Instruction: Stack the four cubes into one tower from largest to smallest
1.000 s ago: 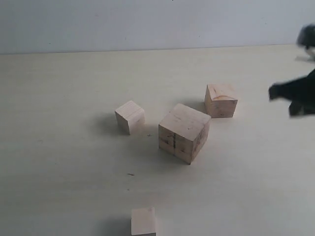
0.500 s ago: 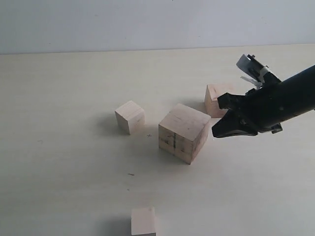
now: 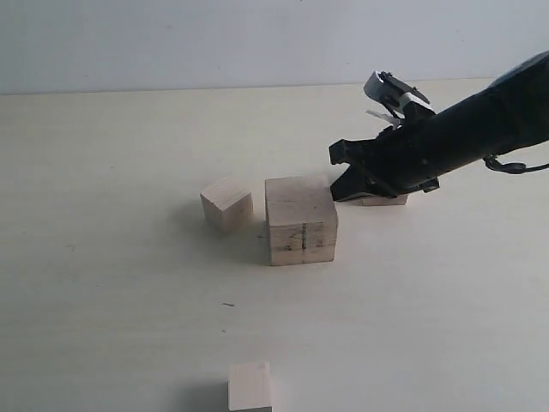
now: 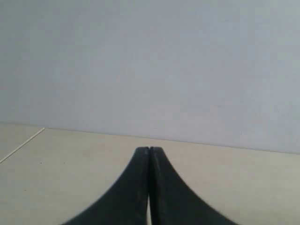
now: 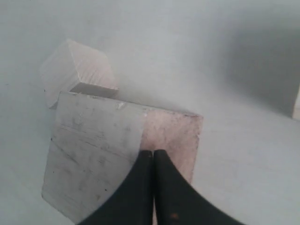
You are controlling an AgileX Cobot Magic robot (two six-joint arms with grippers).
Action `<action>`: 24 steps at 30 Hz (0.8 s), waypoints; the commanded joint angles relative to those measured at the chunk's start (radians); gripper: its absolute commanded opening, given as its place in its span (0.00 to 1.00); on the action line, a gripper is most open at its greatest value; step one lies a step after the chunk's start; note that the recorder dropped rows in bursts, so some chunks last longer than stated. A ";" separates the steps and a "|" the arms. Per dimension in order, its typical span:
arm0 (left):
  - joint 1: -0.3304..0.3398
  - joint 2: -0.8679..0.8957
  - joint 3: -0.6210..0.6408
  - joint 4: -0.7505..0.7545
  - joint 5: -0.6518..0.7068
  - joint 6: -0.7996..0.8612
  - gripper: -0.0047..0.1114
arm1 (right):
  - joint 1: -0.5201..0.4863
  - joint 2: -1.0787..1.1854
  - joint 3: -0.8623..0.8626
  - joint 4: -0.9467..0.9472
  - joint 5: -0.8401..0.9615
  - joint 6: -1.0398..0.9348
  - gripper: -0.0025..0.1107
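Largest cube (image 3: 300, 221) seen on the bench (image 3: 129, 300), right gripper (image 5: 153, 153) jaws closed together against its right side, second cube (image 3: 383, 201) half hidden behind that gripper, third cube (image 3: 226, 203) near the largest, smallest cube (image 3: 250, 386) well apart from it, left gripper (image 4: 149, 150) jaws closed together.

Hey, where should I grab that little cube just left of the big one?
Probably best from straight above, pinching two opposite side faces of the little cube. It sits flat on the table, turned corner-forward, so line the grip up with its faces. The big cube stands close, leaving little room.
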 commanded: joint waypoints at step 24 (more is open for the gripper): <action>-0.005 -0.006 -0.001 -0.007 0.000 0.002 0.04 | 0.392 -0.200 0.154 -0.382 -0.172 0.266 0.02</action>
